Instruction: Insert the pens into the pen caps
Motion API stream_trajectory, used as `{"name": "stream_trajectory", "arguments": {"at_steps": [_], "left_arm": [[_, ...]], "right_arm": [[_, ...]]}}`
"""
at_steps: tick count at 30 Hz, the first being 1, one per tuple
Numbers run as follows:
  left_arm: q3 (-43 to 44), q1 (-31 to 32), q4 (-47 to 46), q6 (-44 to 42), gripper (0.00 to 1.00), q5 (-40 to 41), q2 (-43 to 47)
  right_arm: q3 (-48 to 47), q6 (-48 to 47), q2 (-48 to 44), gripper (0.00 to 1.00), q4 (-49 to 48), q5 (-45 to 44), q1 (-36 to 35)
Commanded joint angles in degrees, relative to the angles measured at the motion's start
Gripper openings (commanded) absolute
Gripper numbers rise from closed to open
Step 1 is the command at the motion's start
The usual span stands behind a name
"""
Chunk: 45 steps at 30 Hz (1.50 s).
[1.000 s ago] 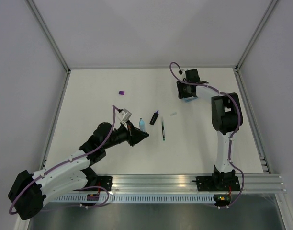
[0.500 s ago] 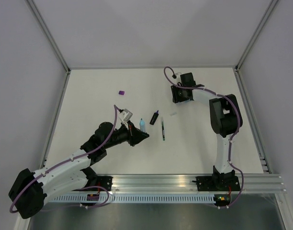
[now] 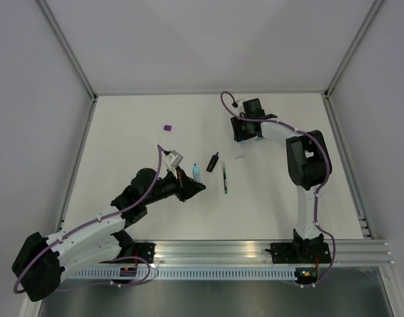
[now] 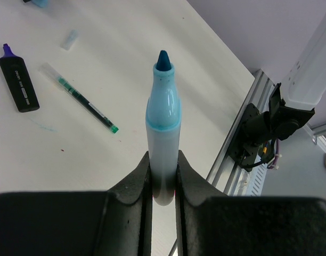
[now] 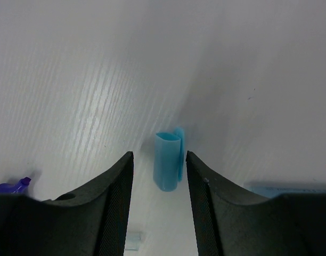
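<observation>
Left hand [image 4: 163, 165] pinches the light-blue highlighter [image 4: 163, 112] mid-counter [image 3: 136, 112]. Right hand [image 5: 159, 156], fingers spread, straddles the light-blue cap [image 5: 167, 165] toward the far edge, bare counter around.

The whole tabletop [image 3: 123, 132] is viewed from high above its near edge. The right wrist view is aimed closely down at it; the black marker [image 4: 19, 77] is shared by top and left-wrist views.

The white table [image 3: 123, 119] carries a stubby black marker [image 3: 213, 162] near its middle. A thin dark pen [image 3: 224, 179] lies just right of the marker and nearer the arms. A small clear cap [image 3: 239, 157] sits farther right, and a purple cap [image 3: 168, 127] well off to its far left. A light-blue cap [image 5: 168, 160] rests beyond the marker.
</observation>
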<state>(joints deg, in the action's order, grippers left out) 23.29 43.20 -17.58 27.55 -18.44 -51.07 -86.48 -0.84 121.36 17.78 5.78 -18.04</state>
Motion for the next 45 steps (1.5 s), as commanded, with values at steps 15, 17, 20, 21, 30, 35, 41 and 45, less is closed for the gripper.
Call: {"name": "stream_trajectory", "arguments": {"at_steps": [15, 17, 20, 21, 30, 35, 41, 45], "left_arm": [[2.5, 0.0, -0.7, 0.0, 0.02, 0.0, -1.1], [2.4, 0.0, -0.7, 0.0, 0.02, -0.1, -1.1], [2.5, 0.0, -0.7, 0.0, 0.02, -0.3, -1.1], [2.5, 0.0, -0.7, 0.0, 0.02, -0.2, -1.1], [2.5, 0.0, -0.7, 0.0, 0.02, -0.1, -1.1], [2.5, 0.0, -0.8, 0.1, 0.02, -0.4, -1.2], [2.4, 0.0, -0.9, 0.3, 0.02, -0.5, -1.2], [2.3, 0.0, -0.9, 0.4, 0.02, -0.5, -0.8]], "right_arm": [[-4.3, -1.3, 2.0, 0.50, -1.8, 3.4, -1.4], [-4.3, -1.4, 1.7, 0.50, -1.5, 3.5, -1.6], [-4.4, -1.6, 1.4, 0.50, -1.4, 3.5, -2.3], [-4.7, -1.8, 1.4, 0.50, -1.1, 3.5, -2.8], [-5.0, -2.5, 0.5, 0.50, 0.9, 3.9, -4.1], [-4.9, -2.6, -1.6, 0.50, 3.1, 2.7, -4.1], [-4.8, -3.4, -4.6, 0.50, 7.4, 2.4, -4.1], [-3.7, -3.3, -6.4, 0.50, 7.9, 1.1, -4.0]]}}
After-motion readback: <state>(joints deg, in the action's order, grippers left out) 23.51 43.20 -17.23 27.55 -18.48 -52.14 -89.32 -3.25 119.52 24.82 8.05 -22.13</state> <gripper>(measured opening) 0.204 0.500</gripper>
